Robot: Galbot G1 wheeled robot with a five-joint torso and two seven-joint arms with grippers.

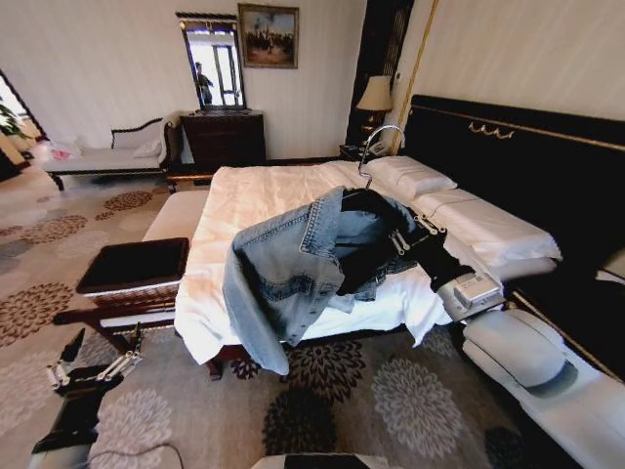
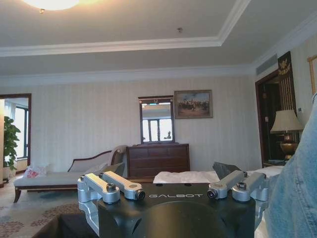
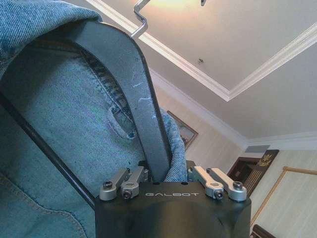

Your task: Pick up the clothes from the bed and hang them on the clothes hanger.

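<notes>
Right gripper (image 3: 166, 173) clamped on clothes hanger (image 3: 143, 114), denim jacket (image 1: 293, 269) draped over it above the bed (image 1: 264, 195). Left gripper (image 2: 173, 191) spread wide, holding nothing, low at the robot's left.

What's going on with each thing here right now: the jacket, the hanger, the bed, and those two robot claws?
Denim jacket: draped on the hanger, held up in front of the bed.
Clothes hanger: inside the jacket's collar, clamped by the right gripper, hook up.
Bed: made, white sheets, pillows at the headboard.
Right gripper: shut on the hanger's shoulder.
Left gripper: low at the robot's left, holding nothing.
</notes>
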